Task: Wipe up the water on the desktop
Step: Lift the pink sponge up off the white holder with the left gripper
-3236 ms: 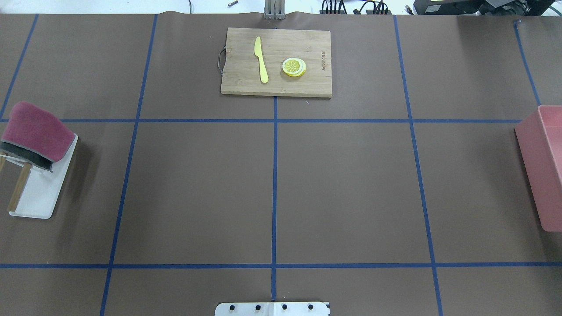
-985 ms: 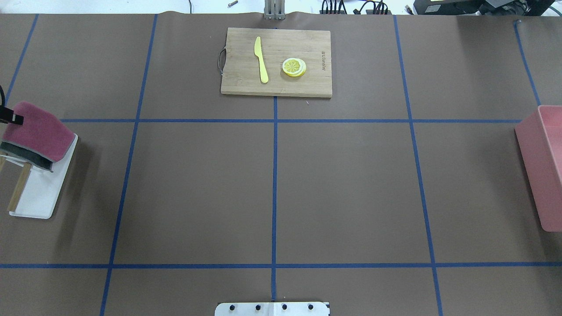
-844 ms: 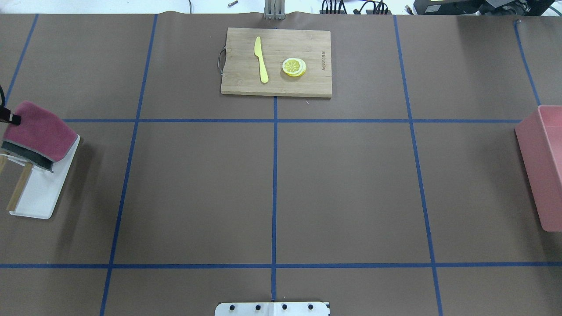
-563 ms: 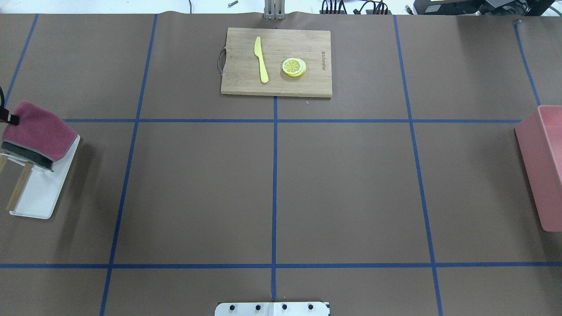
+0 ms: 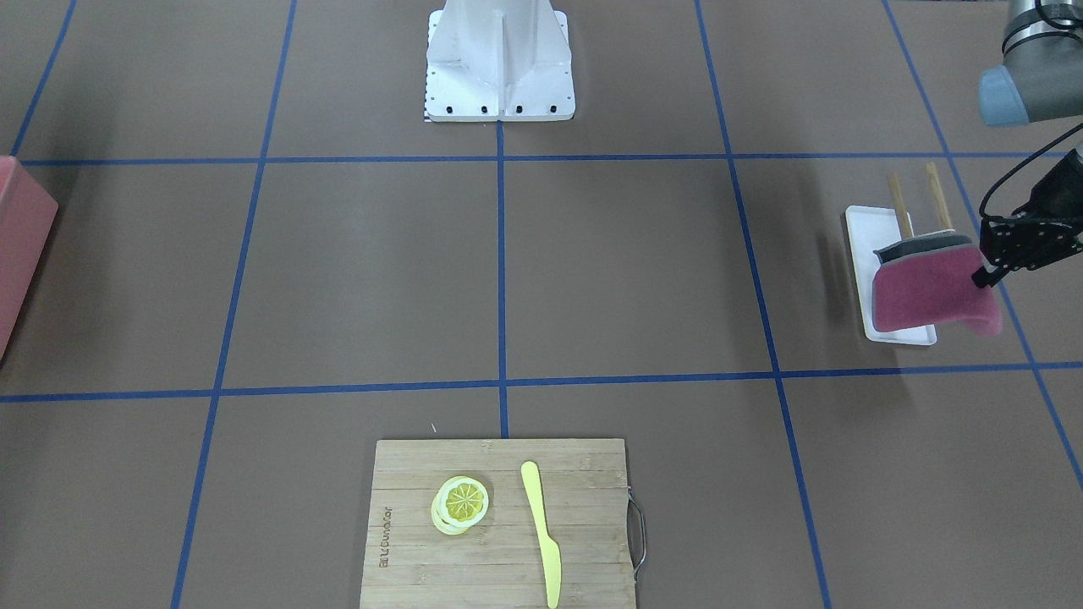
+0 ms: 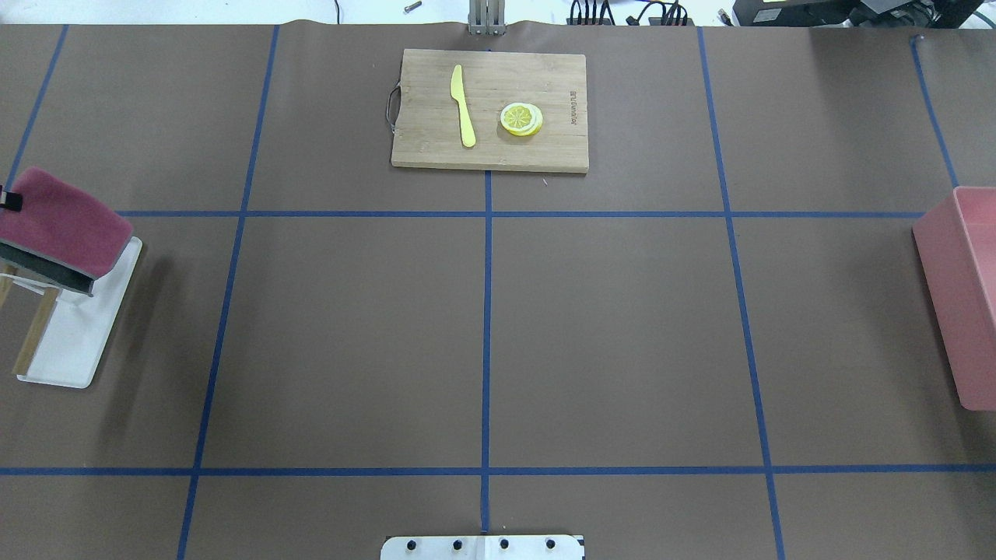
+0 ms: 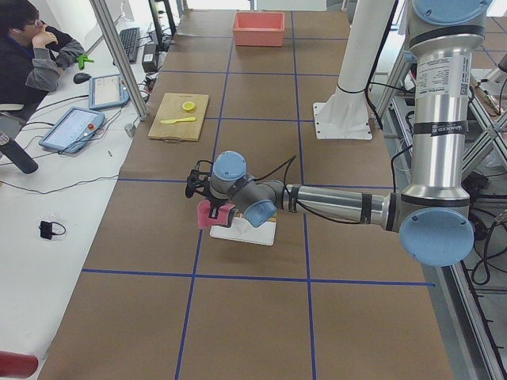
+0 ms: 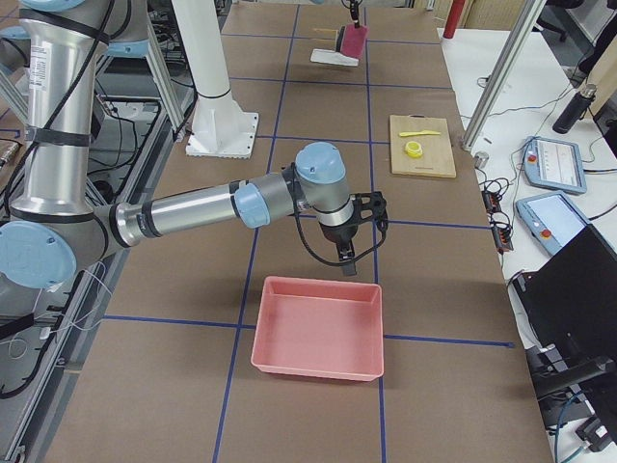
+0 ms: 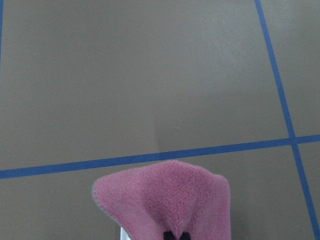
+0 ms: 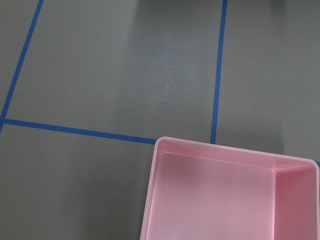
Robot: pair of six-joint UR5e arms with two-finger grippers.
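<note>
Brown matte paper covers the worktop (image 6: 622,327), which is divided into large squares by blue tape lines (image 6: 486,327). Beyond its far edge a white side surface carrying tablets is seen, and a person (image 7: 32,55) is seated there. Midway along the far edge a bamboo cutting board (image 6: 428,148) is laid, bearing a yellow knife (image 6: 464,105) and lemon slices (image 6: 521,119). A pink bin (image 6: 945,311) is set at the right edge and a white tray (image 6: 70,350) at the left edge.

No tool was in the overhead view 3.2 s ago. Since then the pink cloth (image 5: 926,292) on the tray's rack has been drawn up and toward the left edge; board and bin are unmoved. The cloth's edge is pinched between the closed fingers of the left tool (image 5: 984,275). The right tool (image 8: 345,258) is held over the worktop just beside the bin; its opening cannot be told.

The worktop is seen flat and evenly dull. A faint looped outline (image 10: 95,205) is noted beside the bin's corner.
</note>
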